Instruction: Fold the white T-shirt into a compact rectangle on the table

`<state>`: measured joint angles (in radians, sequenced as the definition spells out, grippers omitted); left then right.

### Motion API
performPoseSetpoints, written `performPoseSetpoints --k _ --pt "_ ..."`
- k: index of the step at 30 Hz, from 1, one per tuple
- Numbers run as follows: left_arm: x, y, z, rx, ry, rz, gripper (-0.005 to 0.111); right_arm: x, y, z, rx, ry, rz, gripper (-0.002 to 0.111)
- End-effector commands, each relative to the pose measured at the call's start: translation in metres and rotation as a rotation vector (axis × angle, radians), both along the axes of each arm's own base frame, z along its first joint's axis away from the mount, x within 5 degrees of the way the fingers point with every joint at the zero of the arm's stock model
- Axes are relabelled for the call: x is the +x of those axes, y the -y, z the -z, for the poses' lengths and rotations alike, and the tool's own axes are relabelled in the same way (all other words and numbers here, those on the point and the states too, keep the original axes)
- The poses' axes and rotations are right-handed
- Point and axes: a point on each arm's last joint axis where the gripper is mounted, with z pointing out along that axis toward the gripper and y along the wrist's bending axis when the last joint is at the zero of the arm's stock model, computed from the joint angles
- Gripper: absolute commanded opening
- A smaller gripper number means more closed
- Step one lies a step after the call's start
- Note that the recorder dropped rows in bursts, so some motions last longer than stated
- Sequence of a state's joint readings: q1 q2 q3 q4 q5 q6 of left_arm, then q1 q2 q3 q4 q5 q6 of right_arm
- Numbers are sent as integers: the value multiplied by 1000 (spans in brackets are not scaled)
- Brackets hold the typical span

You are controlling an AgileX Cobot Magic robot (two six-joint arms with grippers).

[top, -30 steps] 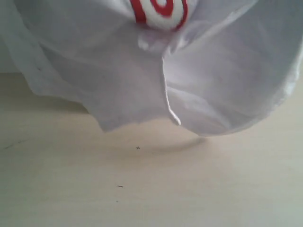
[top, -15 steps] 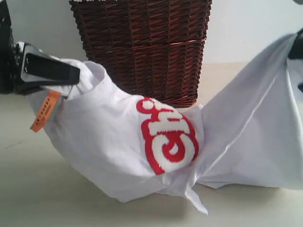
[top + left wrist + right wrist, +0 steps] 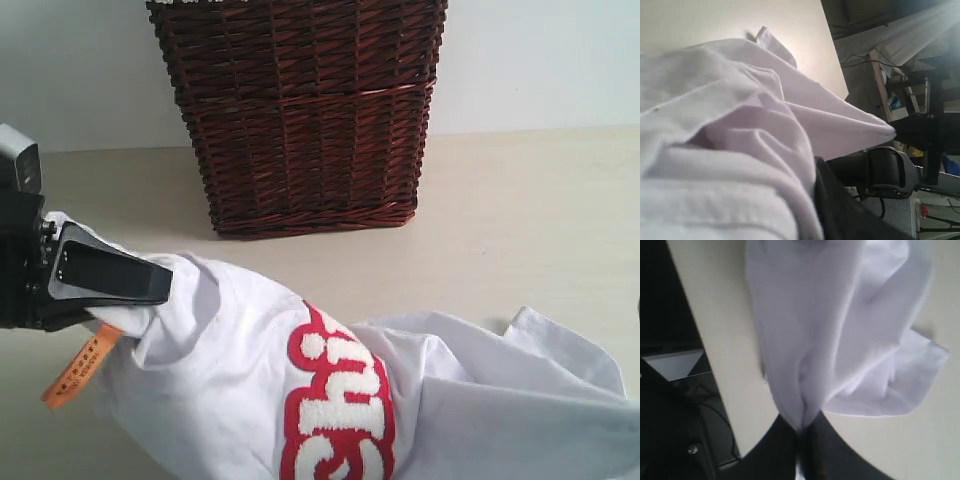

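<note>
- My left gripper (image 3: 158, 283) is clamped on the collar of the white T-shirt (image 3: 220, 390), with the orange tag (image 3: 75, 368) dangling just below it.
- My right gripper (image 3: 801, 435) pinches a fold of the same shirt, jaws closed tight.
- The shirt hangs between my grippers above the worktop (image 3: 520, 220), on the camera's side of the wicker basket (image 3: 300, 110), its red-edged letters (image 3: 335, 410) showing.

On the bench (image 3: 530, 220), the basket (image 3: 300, 110) stands at 12 o'clock, behind the T-shirt (image 3: 230, 400), which spreads from 7 to 4 o'clock in front. The left tool (image 3: 150, 287) sits at 9 o'clock on the collar, with the neck tag (image 3: 75, 368) beneath it at 8 o'clock.
</note>
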<state>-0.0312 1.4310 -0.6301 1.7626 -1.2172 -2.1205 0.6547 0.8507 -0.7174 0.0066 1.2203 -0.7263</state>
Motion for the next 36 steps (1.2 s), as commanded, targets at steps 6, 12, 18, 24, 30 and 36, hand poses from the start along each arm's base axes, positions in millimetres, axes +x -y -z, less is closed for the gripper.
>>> performPoseSetpoints --k 6,12,18,24,30,36 --pt "3 -4 -3 -17 3 -30 59 -17 -3 25 44 -141 -30 13" --pt "25 -33 -26 -13 106 -153 58 -26 -15 22 188 -248 -25 32" --pt "39 -55 -46 -39 180 -266 58 -23 -12 21 141 -198 -51 36" --pt "42 -56 -48 -41 235 -283 58 30 -2 -3 171 247 452 29" --pt "47 -56 -75 -171 361 -350 50 68 -28 37 21 165 490 0" --pt "20 -51 -130 -149 695 -317 25 150 -32 120 -178 26 764 0"
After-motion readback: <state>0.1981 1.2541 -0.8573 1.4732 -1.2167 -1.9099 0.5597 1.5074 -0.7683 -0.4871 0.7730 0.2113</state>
